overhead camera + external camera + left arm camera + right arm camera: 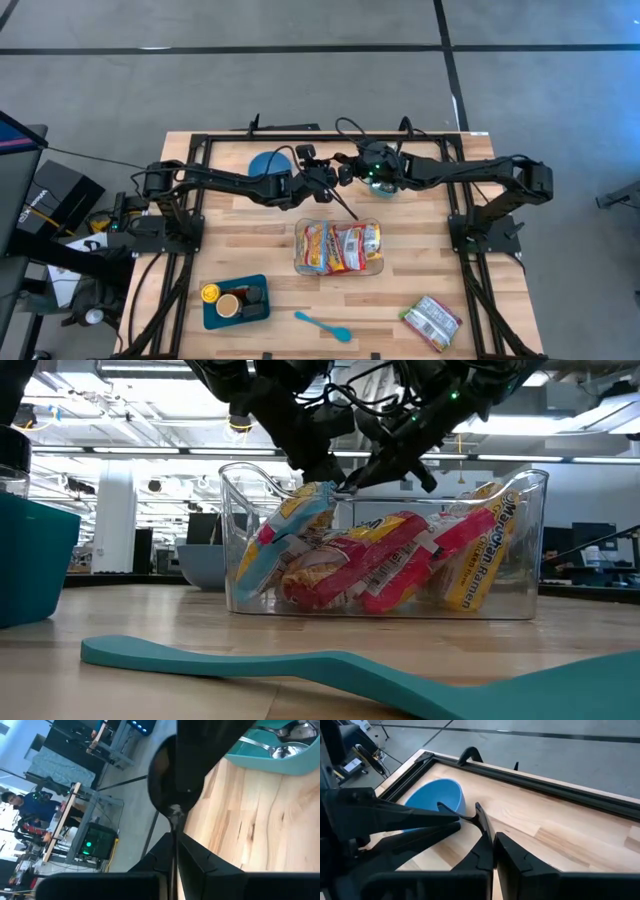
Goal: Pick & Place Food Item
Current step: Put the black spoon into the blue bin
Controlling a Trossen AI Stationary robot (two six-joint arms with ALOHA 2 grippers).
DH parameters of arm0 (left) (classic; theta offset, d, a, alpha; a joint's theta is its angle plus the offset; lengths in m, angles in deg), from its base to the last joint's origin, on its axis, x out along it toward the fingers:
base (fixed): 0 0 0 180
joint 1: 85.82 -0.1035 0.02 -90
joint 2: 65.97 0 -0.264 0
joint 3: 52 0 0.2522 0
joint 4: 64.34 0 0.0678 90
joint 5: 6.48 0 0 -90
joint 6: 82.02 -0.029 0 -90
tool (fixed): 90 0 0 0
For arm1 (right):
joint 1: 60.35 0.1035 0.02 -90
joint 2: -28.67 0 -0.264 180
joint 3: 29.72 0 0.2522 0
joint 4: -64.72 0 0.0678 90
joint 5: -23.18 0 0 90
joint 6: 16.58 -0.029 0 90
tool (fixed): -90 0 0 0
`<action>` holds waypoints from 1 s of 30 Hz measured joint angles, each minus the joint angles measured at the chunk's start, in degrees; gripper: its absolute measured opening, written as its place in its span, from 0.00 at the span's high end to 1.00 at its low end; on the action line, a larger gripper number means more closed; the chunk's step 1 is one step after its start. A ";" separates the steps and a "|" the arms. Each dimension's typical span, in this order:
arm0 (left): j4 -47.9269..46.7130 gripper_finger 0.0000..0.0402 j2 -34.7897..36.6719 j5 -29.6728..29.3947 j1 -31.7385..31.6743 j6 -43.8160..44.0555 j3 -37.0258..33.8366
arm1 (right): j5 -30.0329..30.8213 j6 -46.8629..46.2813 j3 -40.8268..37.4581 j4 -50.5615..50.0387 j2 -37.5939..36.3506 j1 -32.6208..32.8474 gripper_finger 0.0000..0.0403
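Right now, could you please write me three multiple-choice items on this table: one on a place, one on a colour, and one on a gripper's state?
1. Where do the ramen packets lie?
A. in the clear bin
B. in the blue bowl
C. in the teal tray

2. What colour is the spatula on the front of the table?
A. red
B. teal
C. yellow

3. How does the right gripper stand?
A. wide open
B. shut on a packet
C. shut, holding a spoon

Answers:
1 A, the packets show through the bin's clear walls in the low view.
2 B, it lies teal on the wood near the front edge.
3 C, the right wrist view shows its fingers together with a black spoon between them.
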 joint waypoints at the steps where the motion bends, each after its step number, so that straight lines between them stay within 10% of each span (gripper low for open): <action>1: 0.00 0.96 0.00 -0.01 0.01 0.00 0.00 | 0.00 0.04 0.00 0.04 -0.14 -0.01 0.99; 30: -9.63 0.77 2.47 -0.34 0.13 9.69 -0.11 | 0.35 4.24 -1.11 -3.34 -4.13 -2.80 1.00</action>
